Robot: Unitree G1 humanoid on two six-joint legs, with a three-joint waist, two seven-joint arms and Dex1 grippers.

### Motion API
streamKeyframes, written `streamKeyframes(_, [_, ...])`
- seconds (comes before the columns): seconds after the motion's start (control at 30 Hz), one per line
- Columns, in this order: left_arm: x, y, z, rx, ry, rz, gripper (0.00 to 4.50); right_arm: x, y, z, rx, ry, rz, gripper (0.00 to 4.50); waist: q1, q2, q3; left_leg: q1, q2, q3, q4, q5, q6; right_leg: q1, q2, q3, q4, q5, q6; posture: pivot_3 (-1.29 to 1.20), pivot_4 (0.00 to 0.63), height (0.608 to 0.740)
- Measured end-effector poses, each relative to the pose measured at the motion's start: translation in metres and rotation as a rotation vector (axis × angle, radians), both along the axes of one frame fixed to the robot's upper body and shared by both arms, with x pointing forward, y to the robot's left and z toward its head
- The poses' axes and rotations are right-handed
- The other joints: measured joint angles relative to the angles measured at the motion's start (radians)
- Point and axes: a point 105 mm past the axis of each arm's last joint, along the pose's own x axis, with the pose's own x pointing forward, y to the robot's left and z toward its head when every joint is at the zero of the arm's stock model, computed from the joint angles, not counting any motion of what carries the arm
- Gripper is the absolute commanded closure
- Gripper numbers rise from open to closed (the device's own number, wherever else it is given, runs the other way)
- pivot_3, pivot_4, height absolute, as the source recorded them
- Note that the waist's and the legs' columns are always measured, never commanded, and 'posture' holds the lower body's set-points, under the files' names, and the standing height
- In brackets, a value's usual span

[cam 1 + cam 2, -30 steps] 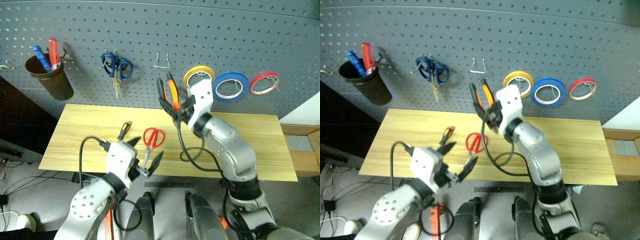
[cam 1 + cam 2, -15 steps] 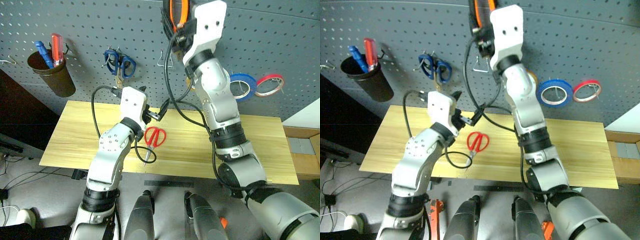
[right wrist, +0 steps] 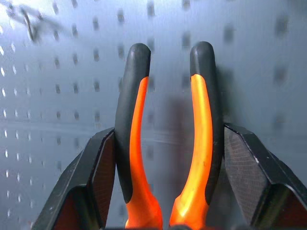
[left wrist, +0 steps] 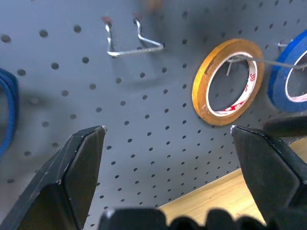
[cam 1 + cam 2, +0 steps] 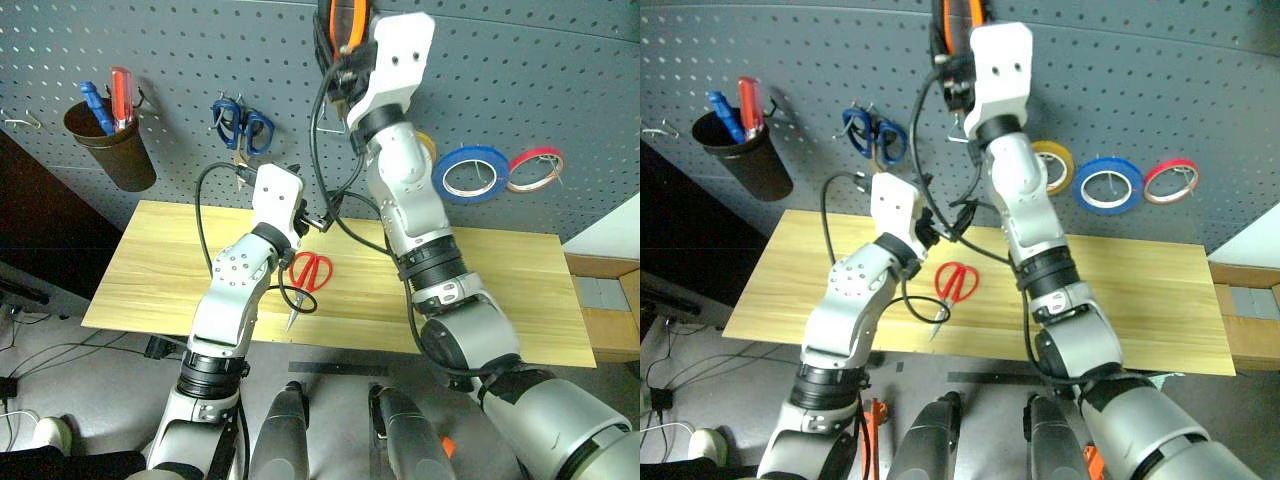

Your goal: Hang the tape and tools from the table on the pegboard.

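1. The left gripper [image 4: 168, 139] stood wide apart and empty, facing the pegboard [image 5: 560, 60].
2. Red-handled scissors [image 5: 310, 272] lay on the table [image 5: 520, 290].
3. The right gripper [image 3: 168, 148] clasped the pliers [image 3: 168, 139], raised high against the pegboard.
4. The blue tape [image 5: 470, 172] hung there.

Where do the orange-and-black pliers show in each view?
Left eye view: pliers at the top edge, in the raised right gripper, before the pegboard.
Right eye view: top edge, above the empty wire hook.
Left wrist view: not seen clearly; that same hook is there.
Right wrist view: handles centred between the fingers.
Shared landmark: the hook.
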Motion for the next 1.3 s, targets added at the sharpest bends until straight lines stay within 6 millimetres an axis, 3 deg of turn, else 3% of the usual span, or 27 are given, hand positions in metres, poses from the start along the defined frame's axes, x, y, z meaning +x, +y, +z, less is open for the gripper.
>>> streamKeyframes(0.33, [0.0,0.004,-0.001,0.025,0.002,-0.003,0.0,0.008,0.005,-0.004,0.012,-0.03,-0.056,1.76,0.0,-0.001,-0.001,0.01,0.0,0.0,-0.002,0.001,0.0,0.007,0.0,0.001,0.001,-0.001,0.0,0.26,0.265,0.74])
streamKeyframes(0.83, [0.001,0.009,0.001,0.023,-0.001,0.009,0.0,0.011,0.0,0.007,0.045,-0.062,-0.115,1.76,0.005,-0.001,-0.001,0.01,0.0,0.0,-0.003,0.004,0.002,0.007,0.0,0.001,0.001,-0.001,-0.001,0.27,0.273,0.74])
streamKeyframes(0.9, [0.001,0.01,0.001,0.023,0.0,0.012,0.0,0.011,0.001,0.001,0.048,-0.056,-0.118,1.76,0.005,-0.001,-0.001,0.01,0.0,0.0,-0.004,0.004,0.002,0.007,0.0,0.001,0.001,-0.001,-0.001,0.27,0.274,0.74])
streamKeyframes(1.03, [0.001,0.013,-0.005,0.026,0.022,0.022,0.0,0.016,0.004,-0.049,0.002,0.039,-0.119,1.76,0.006,-0.001,-0.001,0.011,-0.001,0.001,-0.01,0.005,0.002,0.005,0.0,0.002,0.0,-0.001,-0.001,0.27,0.278,0.74])
streamKeyframes(1.3, [0.002,0.019,-0.006,0.021,0.028,0.038,0.0,0.012,0.005,-0.05,-0.015,0.034,-0.104,1.76,0.008,-0.001,-0.001,0.012,0.0,0.0,-0.014,0.005,0.001,0.006,0.0,0.0,0.0,-0.002,-0.003,0.25,0.279,0.74])
